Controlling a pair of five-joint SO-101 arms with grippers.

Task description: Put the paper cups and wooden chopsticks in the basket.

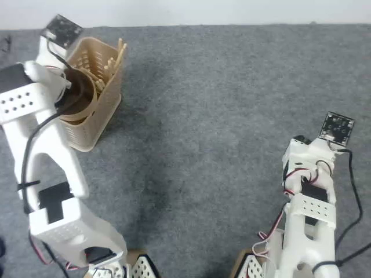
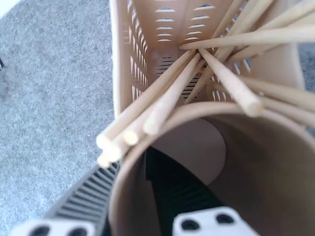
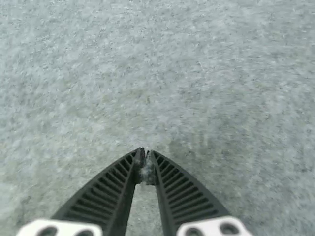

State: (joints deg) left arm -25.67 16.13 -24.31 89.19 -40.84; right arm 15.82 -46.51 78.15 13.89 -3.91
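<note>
A beige slotted basket (image 1: 107, 110) stands at the far left of the grey mat, with several wooden chopsticks (image 1: 117, 56) leaning inside it. My left gripper (image 1: 72, 92) hangs over the basket's mouth, shut on the rim of a brown paper cup (image 1: 81, 104) that sits partly inside the basket. In the left wrist view one finger is inside the cup (image 2: 256, 162) and the other outside its wall, with the chopsticks (image 2: 162, 103) crossing the basket (image 2: 147, 29) just beyond. My right gripper (image 3: 145, 157) is shut on nothing, low over bare mat at the near right.
The grey mat (image 1: 220, 116) stretches between the two arms. The right arm (image 1: 310, 197) sits folded at the near right edge. A pale wall strip runs behind the mat's far edge.
</note>
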